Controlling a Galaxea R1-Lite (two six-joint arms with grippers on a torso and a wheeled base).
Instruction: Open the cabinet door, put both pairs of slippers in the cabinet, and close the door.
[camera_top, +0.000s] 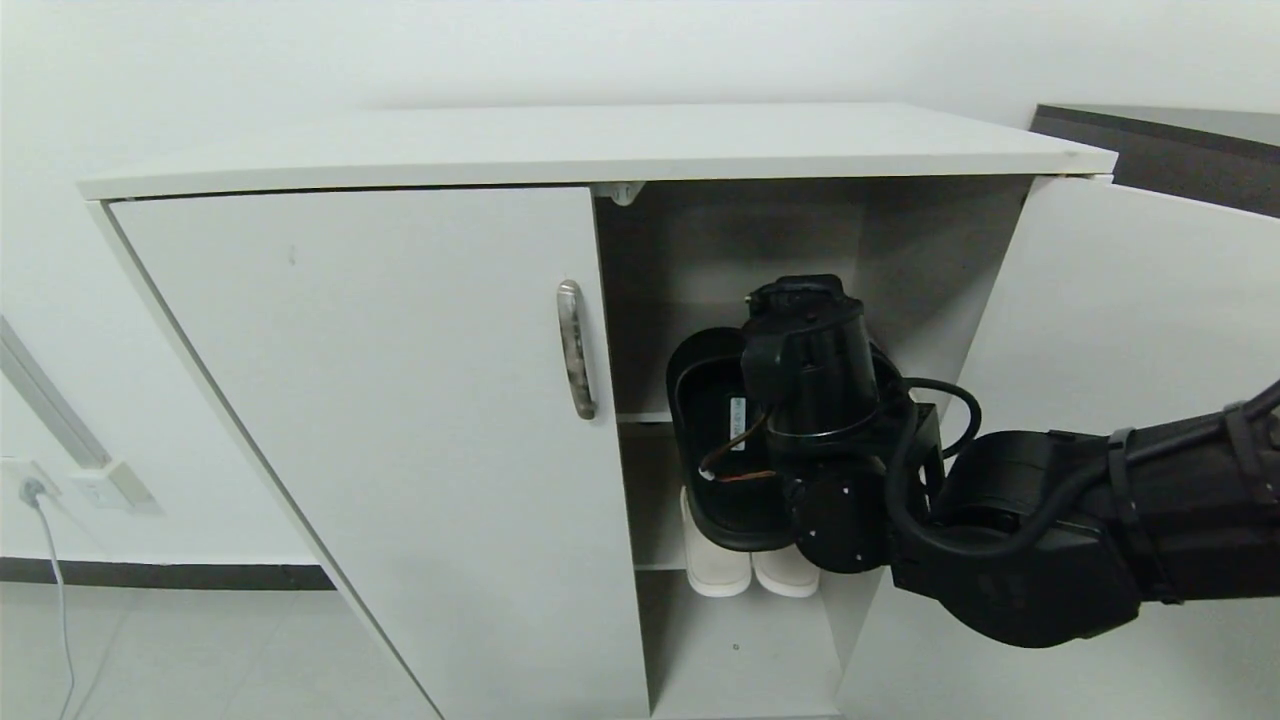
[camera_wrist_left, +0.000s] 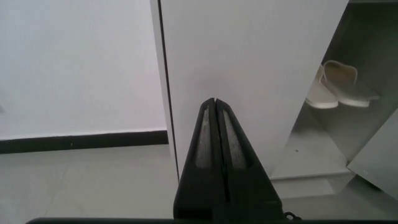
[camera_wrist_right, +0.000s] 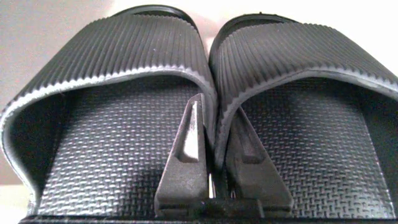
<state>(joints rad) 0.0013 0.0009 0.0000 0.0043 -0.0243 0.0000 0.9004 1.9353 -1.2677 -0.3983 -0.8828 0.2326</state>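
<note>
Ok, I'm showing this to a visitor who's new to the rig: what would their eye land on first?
The black slippers, pinched together by the right gripper with its fingers closed on their inner sides, held in the open right half of the white cabinet. Next, the white slippers on a shelf lower down, beside the shut left door.

The right arm (camera_top: 1050, 530) stretches in from the right edge toward the frame's centre, wrist bent upward, its gripper (camera_wrist_right: 217, 112) clamped on two black slippers (camera_wrist_right: 124, 74). The left gripper (camera_wrist_left: 214, 115) has its fingers pressed flat together.
</note>
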